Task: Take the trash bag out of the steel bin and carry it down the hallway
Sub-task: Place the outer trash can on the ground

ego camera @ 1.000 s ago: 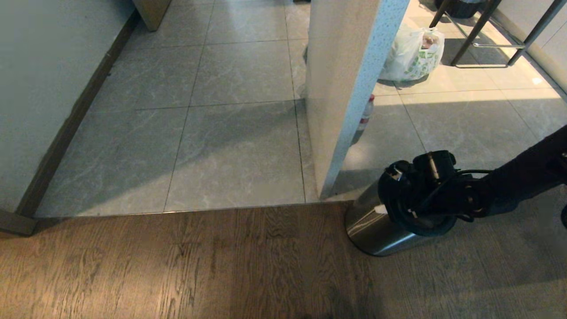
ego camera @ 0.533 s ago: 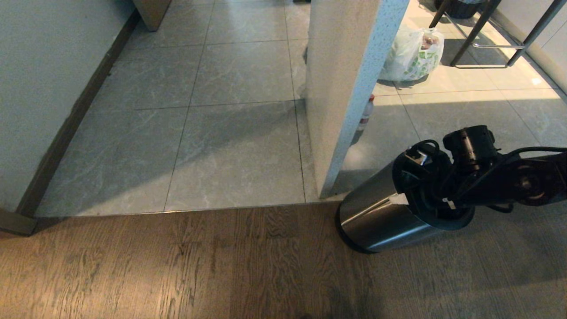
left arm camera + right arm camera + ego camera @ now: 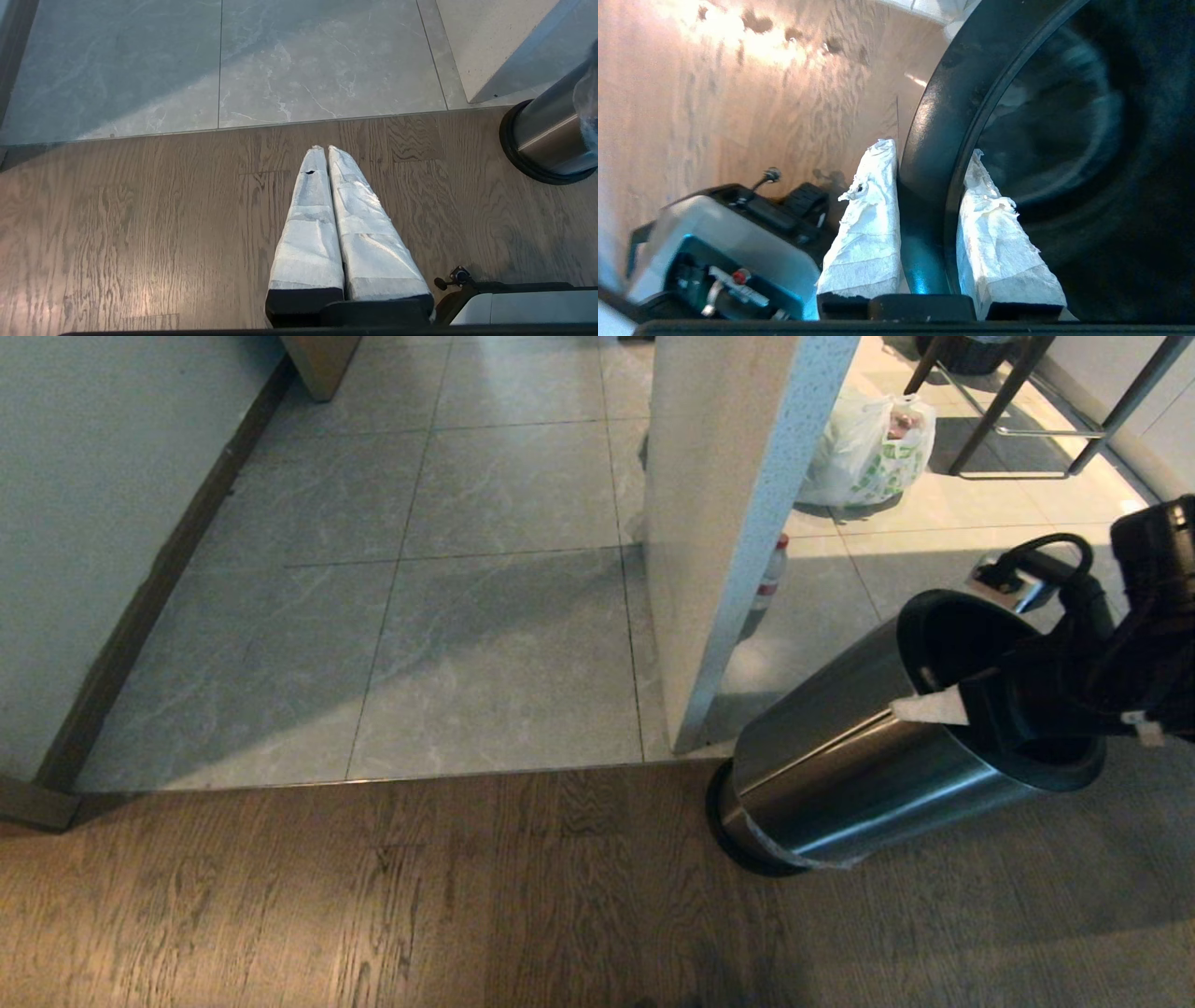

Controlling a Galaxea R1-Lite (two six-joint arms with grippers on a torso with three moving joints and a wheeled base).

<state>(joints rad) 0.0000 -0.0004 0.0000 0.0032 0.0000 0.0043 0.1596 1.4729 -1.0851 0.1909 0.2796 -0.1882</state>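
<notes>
I see the right tool [image 3: 927, 163] clamped on the steel bin's [image 3: 840, 775] black rim, one finger inside, one outside. The bin's steel shell is lifting off its base on the wood floor [image 3: 373, 896] beside the pillar [image 3: 719, 523]. Left tool [image 3: 325, 151] closed, idle.

**What I can't make out from here**

My right arm [image 3: 1134, 644] runs off the right edge of the head view, and it covers the far side of the steel bin [image 3: 859, 775] mouth. The bin's inside is too dark to read. In the left wrist view the bin [image 3: 551, 140] is cut by the right edge. At upper right, the stool legs [image 3: 1027, 411] and a dark round object [image 3: 966, 350] are clipped by the top edge. A small bottle [image 3: 771, 574] is half hidden behind the pillar [image 3: 728, 523].
</notes>
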